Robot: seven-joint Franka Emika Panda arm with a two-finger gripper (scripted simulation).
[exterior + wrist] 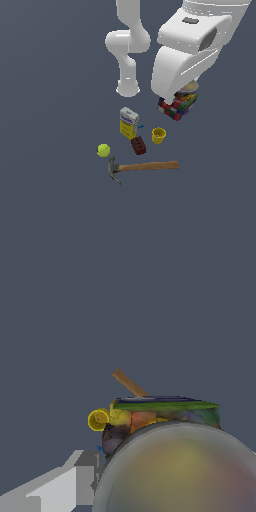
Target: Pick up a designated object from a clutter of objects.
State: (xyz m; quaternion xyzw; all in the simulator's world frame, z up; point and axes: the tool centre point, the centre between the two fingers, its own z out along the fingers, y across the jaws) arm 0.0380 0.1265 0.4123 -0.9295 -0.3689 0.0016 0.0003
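The can point(181, 106), with a silvery top, sits tilted right under the white hand of my arm in the exterior view. In the wrist view its silvery top point(180, 471) fills the near part of the picture, with a separate multicoloured box beyond it. My gripper point(176, 101) is shut on the can. One grey finger point(65, 486) shows against the can's side; the other finger is hidden. The multicoloured box is right by the can; the rest of the clutter lies apart from it, toward the exterior view's left and lower down.
A yellow-blue box point(128, 123), a yellow cup point(158, 135), a dark red brick block point(139, 145), a yellow-green tennis ball point(103, 150) and a wooden-handled hammer point(142, 166) lie on the grey floor. The cup point(98, 419) and hammer handle point(129, 383) also show in the wrist view.
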